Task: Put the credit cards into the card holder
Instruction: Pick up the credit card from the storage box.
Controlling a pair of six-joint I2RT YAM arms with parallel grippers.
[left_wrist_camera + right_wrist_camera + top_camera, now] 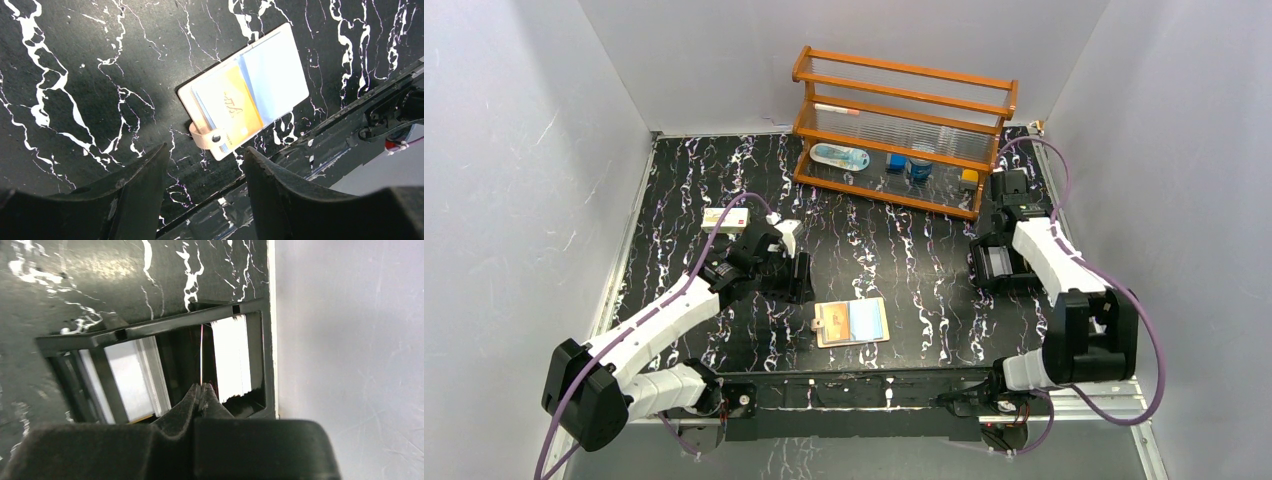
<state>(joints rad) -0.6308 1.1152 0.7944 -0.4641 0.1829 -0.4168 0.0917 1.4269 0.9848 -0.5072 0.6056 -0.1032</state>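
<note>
Fine print on the yellowish plastic card (235, 107) inside the tan fold-open card holder (186, 98) is too small to read, and the holder's snap strap (204, 136) covers the card's near corner. Far right of the holder, pale blurred stacks (232, 355) fill a black plastic tray (150, 326). Whether the right hand (202, 393) pinches the thin reddish sliver (201, 357) cannot be told.

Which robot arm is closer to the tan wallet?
Left. The left gripper hangs just left of the tan wallet, jaws open. The right gripper is farther off to the right, over the black box.
</note>
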